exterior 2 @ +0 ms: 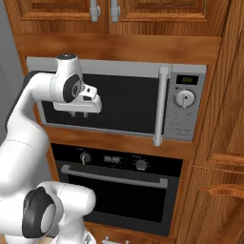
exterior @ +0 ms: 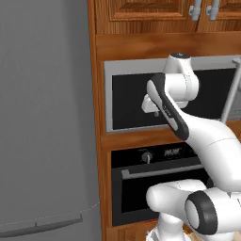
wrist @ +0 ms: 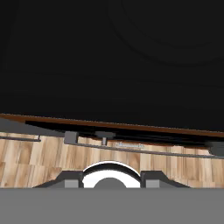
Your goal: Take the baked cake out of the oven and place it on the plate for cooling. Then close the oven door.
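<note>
The oven (exterior: 155, 155) (exterior 2: 114, 159) sits under the microwave, a black unit with round knobs and a small display. Its oven door (exterior: 141, 197) (exterior 2: 128, 200) stands shut, with the grey bar handle (exterior: 160, 170) (exterior 2: 114, 177) across its top. The baked cake and the plate are out of view. My gripper (exterior: 153, 112) (exterior 2: 79, 114) hangs in front of the microwave's dark window, above the oven, fingers pointing down. It is open with nothing between them. In the hand view the gripper (wrist: 111, 179) looks down past the oven's knob (wrist: 104, 136) and handle (wrist: 144, 147).
The silver-framed microwave (exterior: 109, 94) (exterior 2: 186, 124) with its upright handle (exterior 2: 159, 107) is right behind the hand. A grey fridge (exterior: 44, 117) fills the left. Wooden cabinets (exterior 2: 214, 143) stand above and to the right. The wooden floor (wrist: 43, 162) lies below.
</note>
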{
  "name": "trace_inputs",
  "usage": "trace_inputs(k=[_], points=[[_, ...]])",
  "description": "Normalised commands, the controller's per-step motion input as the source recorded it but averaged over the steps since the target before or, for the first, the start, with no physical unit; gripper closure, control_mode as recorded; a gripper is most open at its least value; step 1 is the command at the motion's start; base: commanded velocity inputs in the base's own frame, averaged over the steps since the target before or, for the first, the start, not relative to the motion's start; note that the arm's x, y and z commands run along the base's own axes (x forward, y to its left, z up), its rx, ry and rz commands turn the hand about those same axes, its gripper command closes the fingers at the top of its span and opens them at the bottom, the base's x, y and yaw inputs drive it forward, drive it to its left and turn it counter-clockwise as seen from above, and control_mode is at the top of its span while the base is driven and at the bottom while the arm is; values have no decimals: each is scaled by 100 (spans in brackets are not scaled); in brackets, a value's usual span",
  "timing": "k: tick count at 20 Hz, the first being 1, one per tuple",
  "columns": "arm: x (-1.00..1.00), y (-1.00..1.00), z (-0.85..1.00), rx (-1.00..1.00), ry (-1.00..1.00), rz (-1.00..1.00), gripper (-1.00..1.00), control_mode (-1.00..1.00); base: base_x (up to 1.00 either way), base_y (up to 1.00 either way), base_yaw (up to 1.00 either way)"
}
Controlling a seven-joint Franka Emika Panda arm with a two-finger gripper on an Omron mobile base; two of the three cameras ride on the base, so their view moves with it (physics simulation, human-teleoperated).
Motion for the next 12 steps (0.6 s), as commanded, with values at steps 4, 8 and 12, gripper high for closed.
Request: trace_inputs(k=[4, 8, 12], points=[[0, 0, 0, 0, 0, 0, -100, 100, -3, 0, 0], [0, 0, 0, 0, 0, 0, -100, 100, -47, -1, 0], [0, 0, 0, 0, 0, 0, -100, 100, -76, -21, 0]])
